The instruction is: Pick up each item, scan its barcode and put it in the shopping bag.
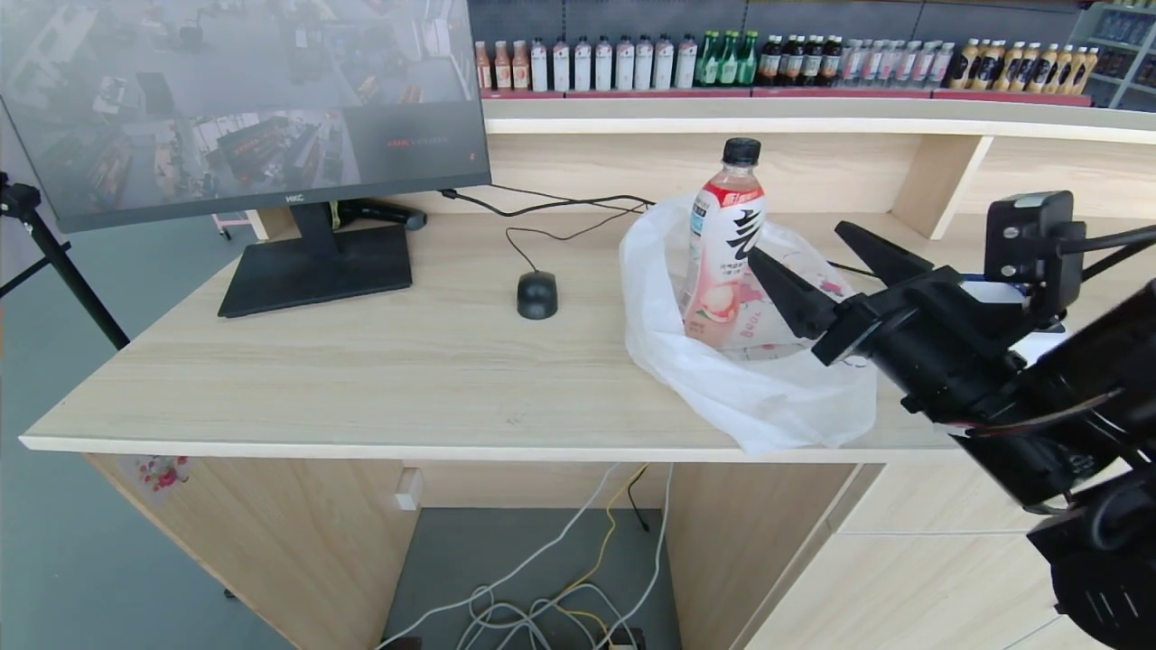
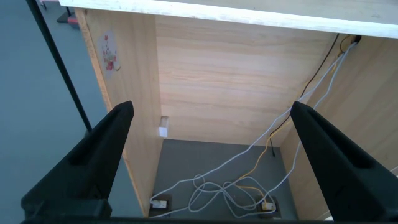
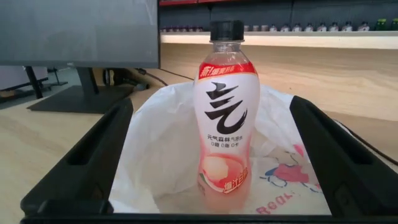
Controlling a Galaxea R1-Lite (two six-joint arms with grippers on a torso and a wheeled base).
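Item look: here's the bottle (image 1: 722, 262), clear plastic with a pale pink drink and a black screw cap. Its wrap label is red at the top and white through the middle, with a bold black brush stroke and a pink fruit picture low down.
Item place: right of centre in the head view, standing upright with its base down inside the open mouth of the shopping bag (image 1: 750, 397).
Bag: thin white plastic, crumpled and slumped open on the table (image 1: 406, 361) near the front edge, with a pink print on its inner side.
Right arm: the right gripper (image 1: 799, 242) comes in from the right edge of the head view. Its black fingers (image 1: 786, 293) are spread wide and hold nothing, and the tips point at the bottle, just beside it.
Left arm: the left gripper (image 2: 211, 109) is down below the tabletop with its fingers (image 2: 93, 155) released and nothing between them. It faces the wooden panel under the table, with loose cables (image 2: 236, 186) on the floor.
Table top: light wood, with a monitor (image 1: 244, 108) at upper left and a black mouse (image 1: 536, 294) near centre.
Back: a shelf of drinks (image 1: 786, 59) lines the top edge.
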